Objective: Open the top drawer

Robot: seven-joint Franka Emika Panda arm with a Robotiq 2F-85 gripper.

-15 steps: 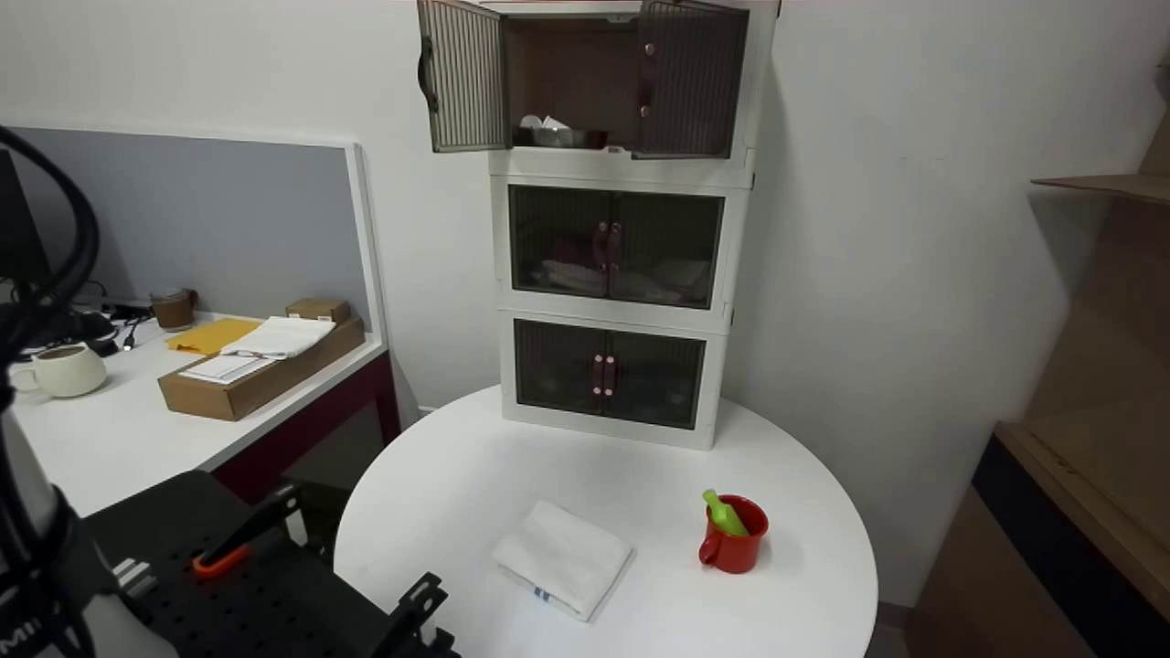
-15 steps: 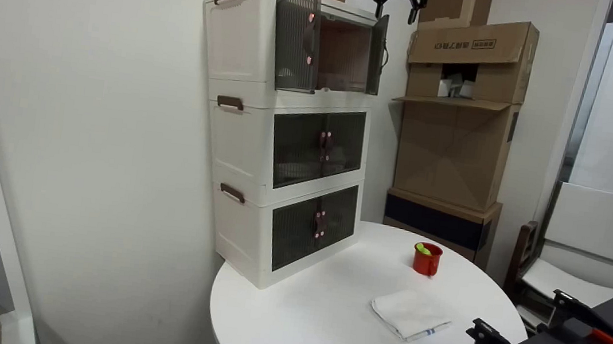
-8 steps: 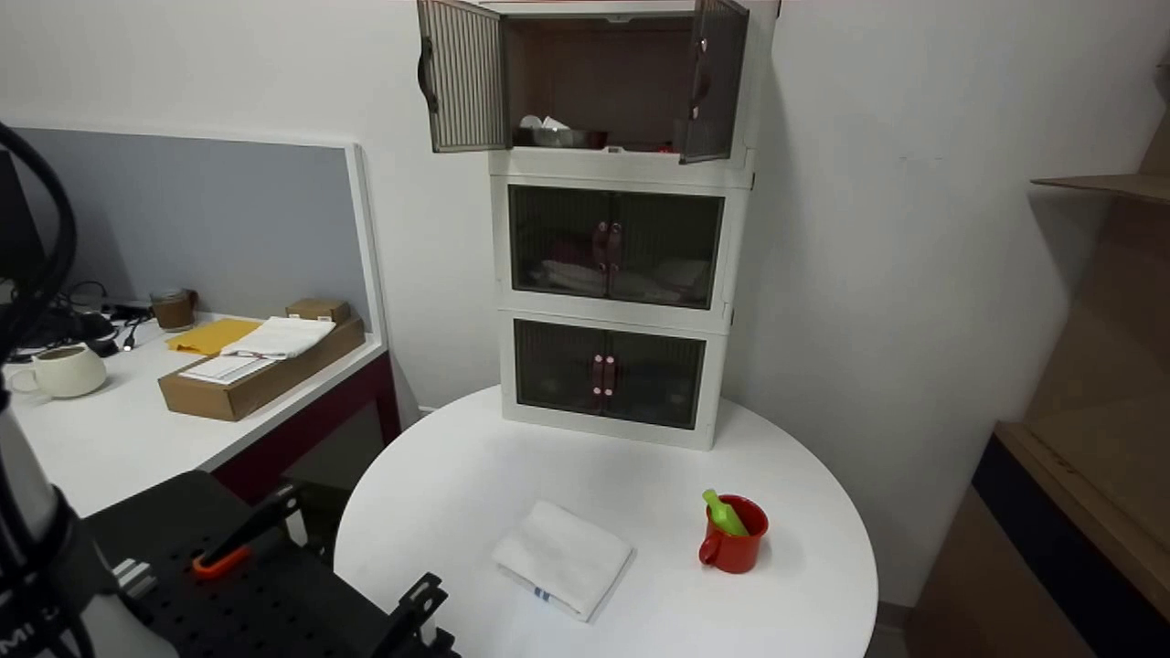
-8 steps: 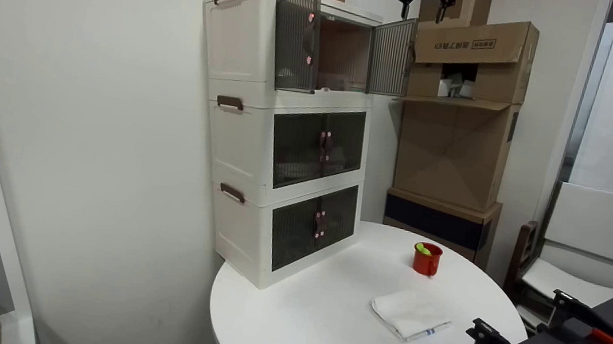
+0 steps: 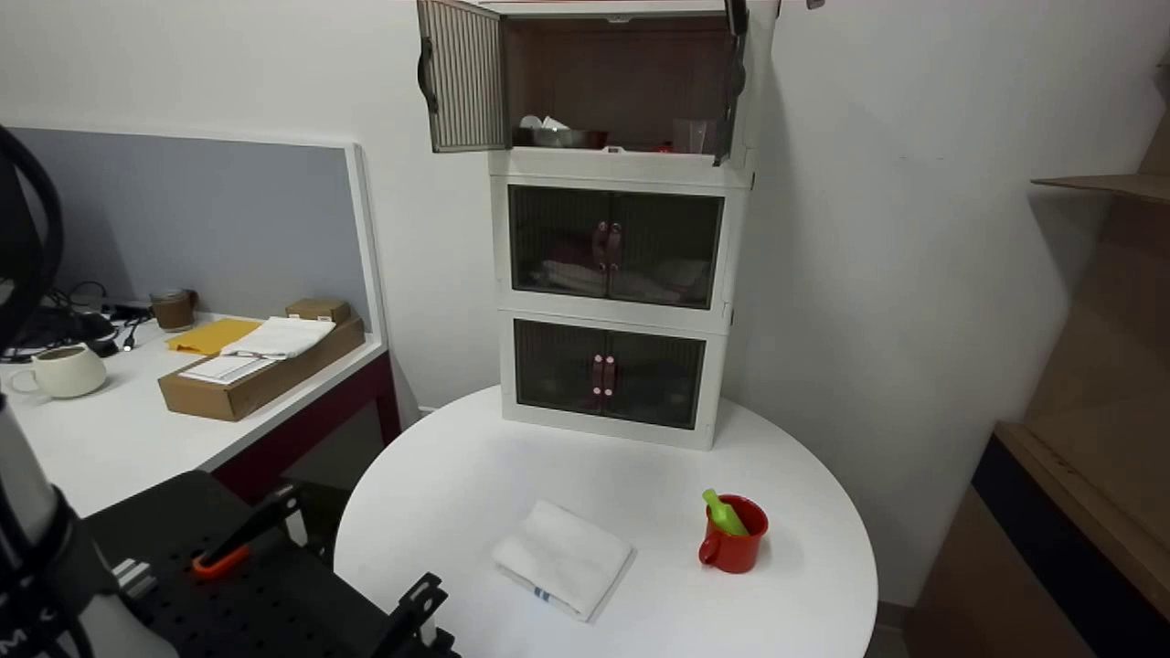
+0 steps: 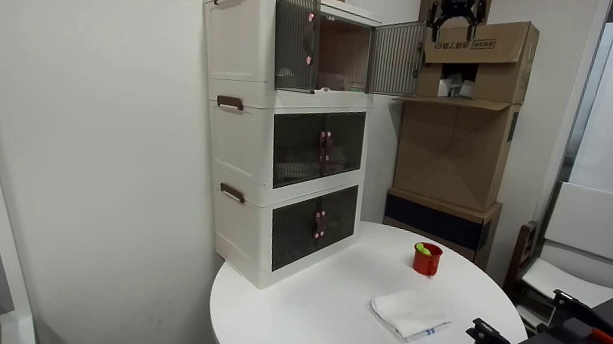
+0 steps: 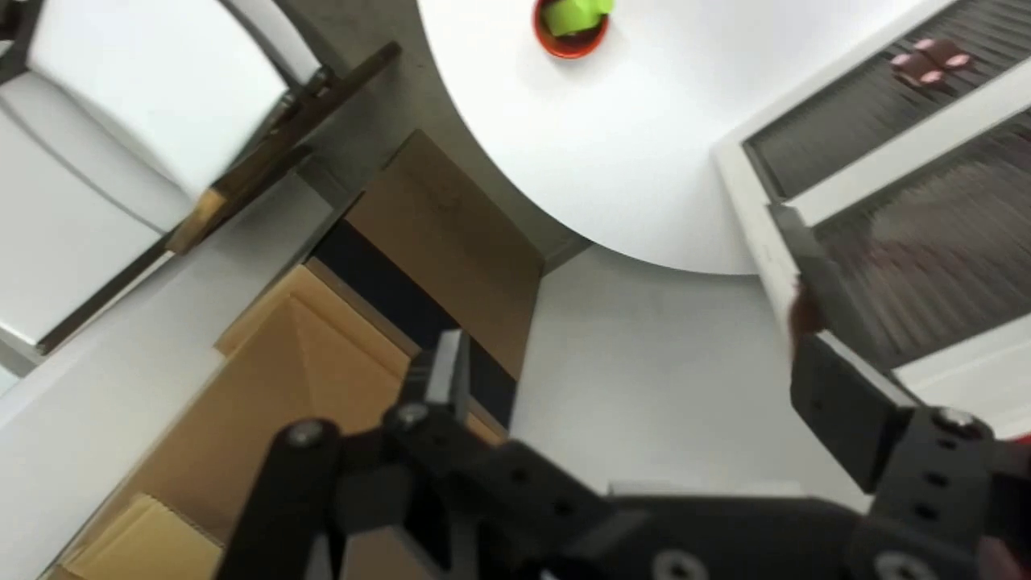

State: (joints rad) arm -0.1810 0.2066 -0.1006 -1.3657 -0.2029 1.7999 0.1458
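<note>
1. We see our fingers [image 7: 846,419] spread wide from each other, and we find nothing held between them.
2. Just beside one of the fingers is the near panel [image 6: 393,60] of the top drawer [image 5: 594,68]. It stands swung outward, and in both exterior views a finger shows close to its upper part. Whether finger and panel are touching, we cannot tell.
3. Behind this panel, past the fingers, is the inside of the top drawer. We can look into it and see a bowl [image 5: 553,138] on its floor.
4. Across the opening, farther from the fingers, the far panel [image 6: 293,32] is also swung outward. So we judge the task as done, or very nearly. What is left, in our opinion, is at most a small last push on the near panel, and then to take the fingers away without catching it.
5. Lower than the fingers, the middle compartment [image 6: 298,145] and the lowest compartment [image 6: 299,234] are closed; the task does not ask for them.
6. Farthest below the fingers is the bench [image 6: 311,334], with a red cup [image 5: 739,554] and a folded white cloth [image 5: 562,559].
</note>
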